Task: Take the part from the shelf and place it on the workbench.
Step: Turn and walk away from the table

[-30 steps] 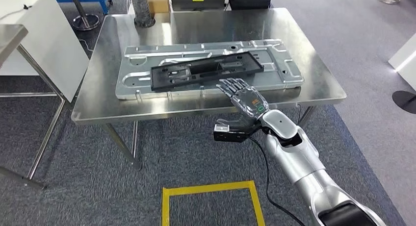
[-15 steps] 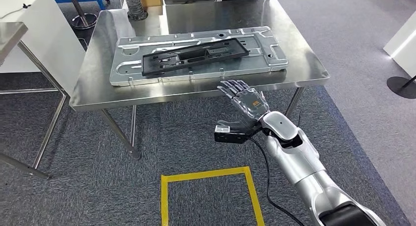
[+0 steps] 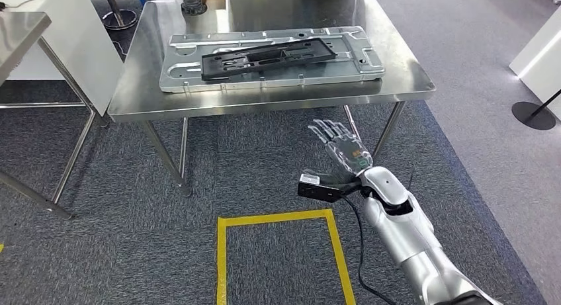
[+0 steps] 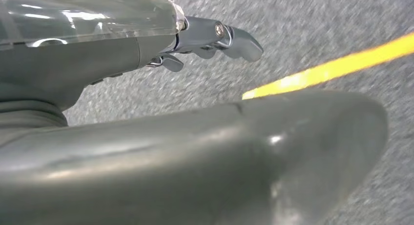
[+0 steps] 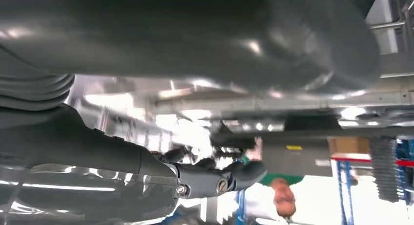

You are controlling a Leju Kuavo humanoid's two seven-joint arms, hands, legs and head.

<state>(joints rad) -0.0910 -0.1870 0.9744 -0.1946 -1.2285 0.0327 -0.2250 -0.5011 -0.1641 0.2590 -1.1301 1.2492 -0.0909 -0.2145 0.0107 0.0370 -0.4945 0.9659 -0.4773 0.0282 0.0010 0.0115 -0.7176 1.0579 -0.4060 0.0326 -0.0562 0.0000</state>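
With its fingers spread and nothing in them, the right hand hangs over the grey carpet, just short of the workbench's near edge and apart from it. The left hand hangs low over the same carpet beside a yellow floor line; whether its fingers are curled or apart I cannot tell. The black part lies flat and slightly askew on a silver plate on the workbench. A person stands beyond the bench.
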